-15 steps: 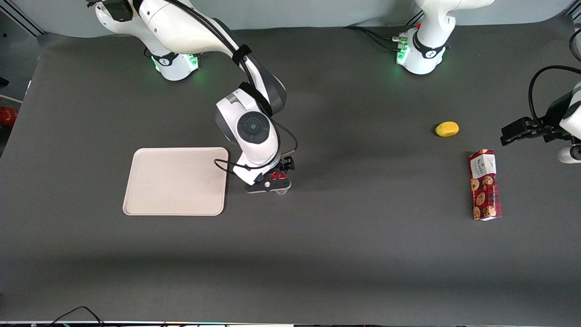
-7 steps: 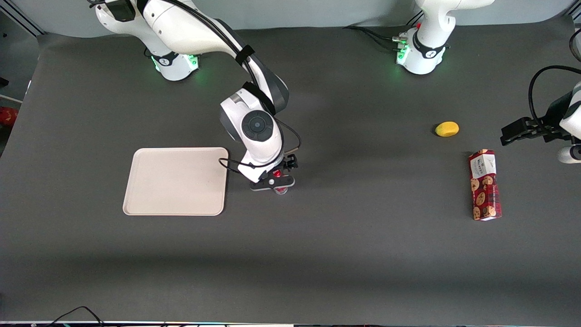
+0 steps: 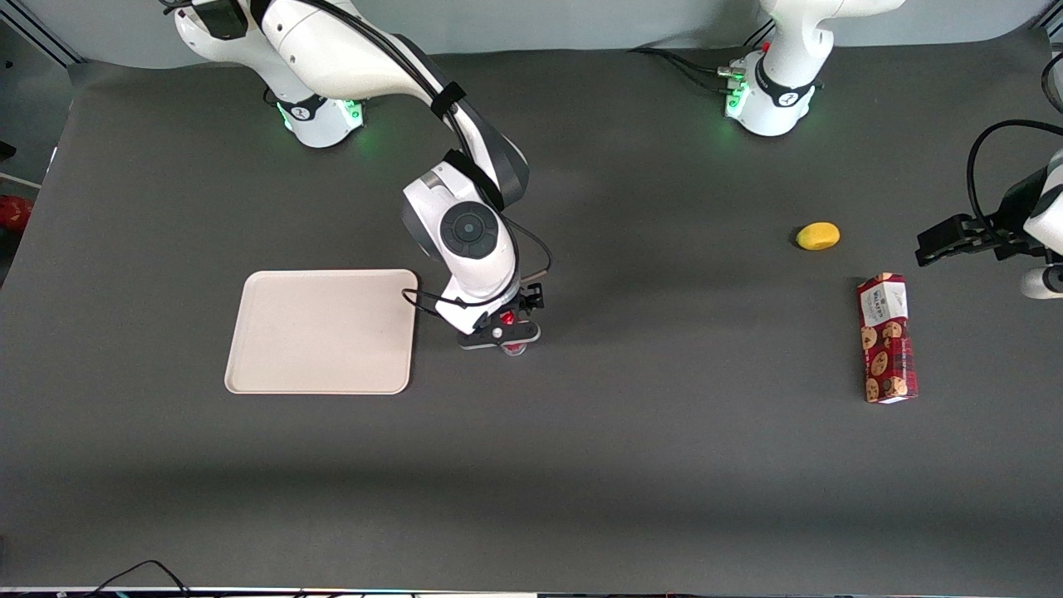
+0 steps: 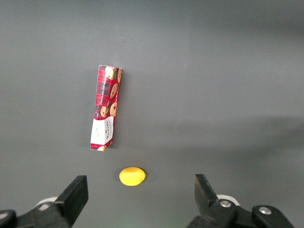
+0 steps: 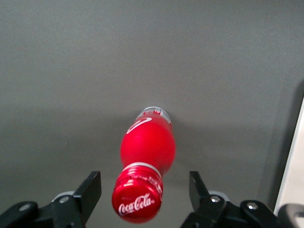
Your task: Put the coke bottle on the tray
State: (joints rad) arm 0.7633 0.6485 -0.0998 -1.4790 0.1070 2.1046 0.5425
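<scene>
The coke bottle (image 5: 147, 149) stands upright on the dark table, red with a red cap (image 5: 138, 200) bearing white lettering. My gripper (image 5: 145, 190) is open just above it, one finger on each side of the cap and neither touching. In the front view the gripper (image 3: 504, 330) hangs over the bottle (image 3: 515, 347), of which only a red sliver shows under the hand. The beige tray (image 3: 322, 330) lies flat beside it, toward the working arm's end of the table; its pale edge (image 5: 293, 166) shows in the right wrist view.
A red patterned cookie box (image 3: 887, 338) and a small yellow fruit (image 3: 817, 236) lie toward the parked arm's end of the table. Both also show in the left wrist view, the box (image 4: 105, 107) and the fruit (image 4: 132, 176).
Over the last second the gripper shifted a little away from the tray and settled over the bottle. In the last half second it has barely moved.
</scene>
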